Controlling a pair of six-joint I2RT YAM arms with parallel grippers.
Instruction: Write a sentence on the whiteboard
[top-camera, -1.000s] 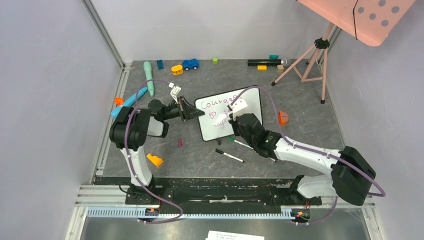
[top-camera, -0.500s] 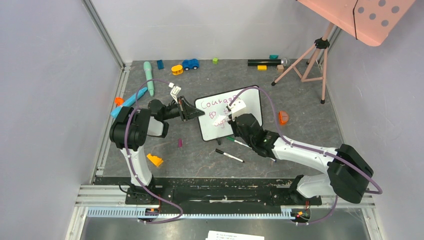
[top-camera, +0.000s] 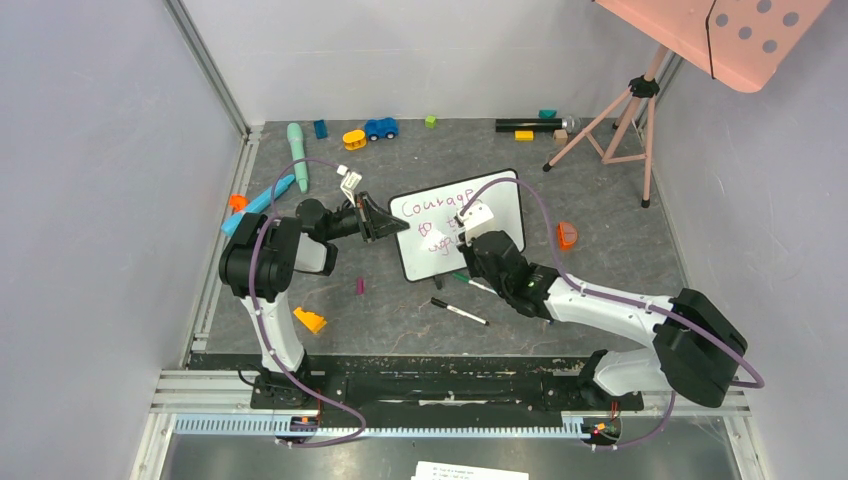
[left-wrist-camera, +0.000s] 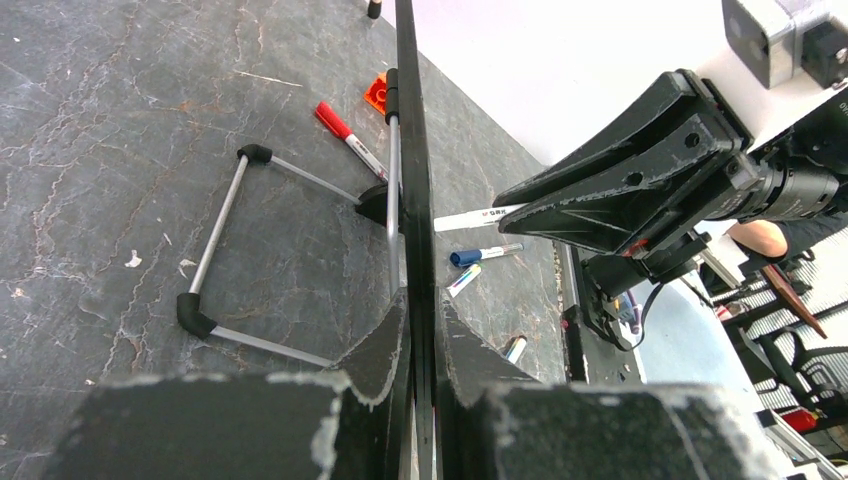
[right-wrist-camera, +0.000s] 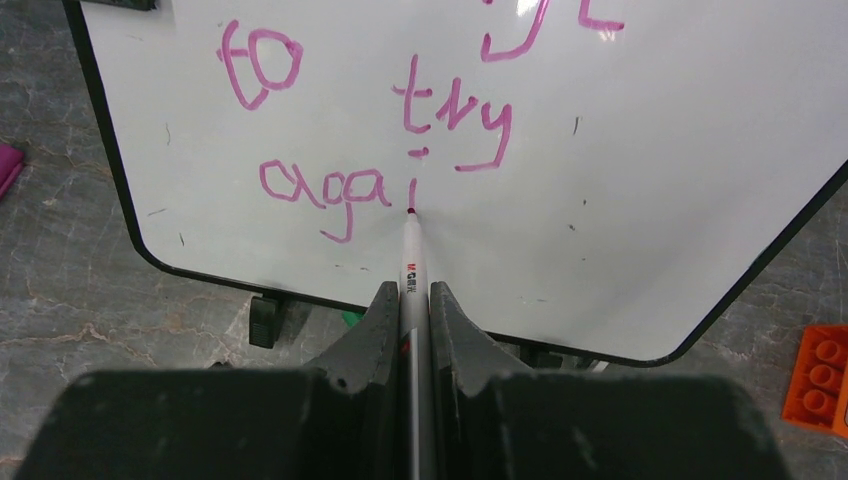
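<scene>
The whiteboard (top-camera: 500, 205) stands tilted at mid-table; it also shows in the right wrist view (right-wrist-camera: 650, 180) and edge-on in the left wrist view (left-wrist-camera: 412, 150). My left gripper (top-camera: 392, 228) is shut on its left edge (left-wrist-camera: 425, 330). My right gripper (top-camera: 462, 235) is shut on a white marker (right-wrist-camera: 412, 260) whose tip touches the board. The sentence (right-wrist-camera: 400, 110) is pink; I read "to", "try" and "agai", with the tip at the foot of the "i". In the top view "Courage" (top-camera: 432, 205) shows on the upper line.
Four loose markers (top-camera: 460, 312) lie on the table near the board. An orange brick (top-camera: 566, 236) sits right of it, an orange piece (top-camera: 309, 320) and a small purple piece (top-camera: 360, 286) at the left. Toys line the back edge; a pink tripod (top-camera: 620, 110) stands back right.
My right gripper has shifted slightly left and toward the board's lower edge with the marker. The left arm and the board have not moved.
</scene>
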